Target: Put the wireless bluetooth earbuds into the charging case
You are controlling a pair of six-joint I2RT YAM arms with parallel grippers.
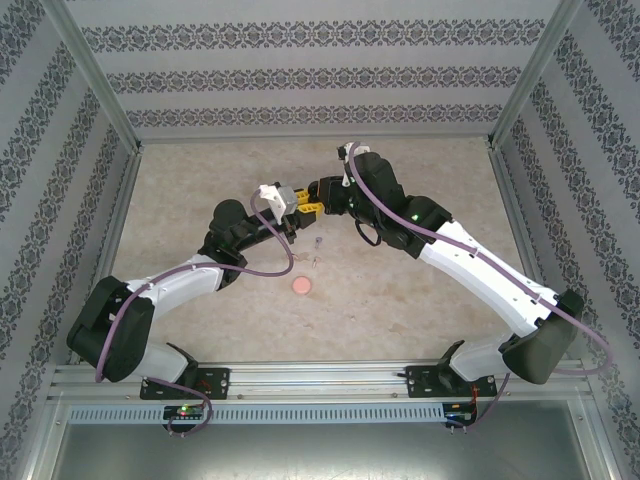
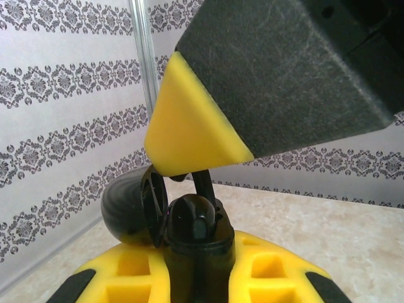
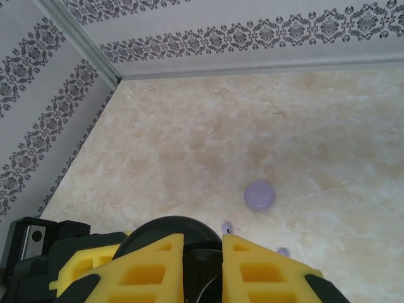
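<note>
A black earbud (image 2: 202, 184) stands stem-up at the mouth of the open black charging case (image 2: 189, 243). I cannot tell whether it is fully seated. The right gripper (image 3: 222, 252) sits just above the case, its fingers pinched almost together on what looks like that earbud's stem. The left gripper (image 2: 199, 255) is clenched on the case from below and seems to hold it clear of the table (image 1: 200, 180). The case's lid (image 2: 129, 211) is swung open to one side. From above, the two grippers meet nose to nose at the case, over the middle of the table.

On the table, on the side of the black case nearer the arms' bases, lie two lilac earbuds (image 3: 227, 225), loose and apart from each other. Farther from the black case in the same direction sits a small round case (image 1: 301, 286), pink from above and lilac through the right wrist camera. It looks shut, so its contents are hidden.

I judge the task to be early. One black earbud is going in, and whether its partner is already inside the black case is hidden. The lilac pair is not yet cased.
</note>
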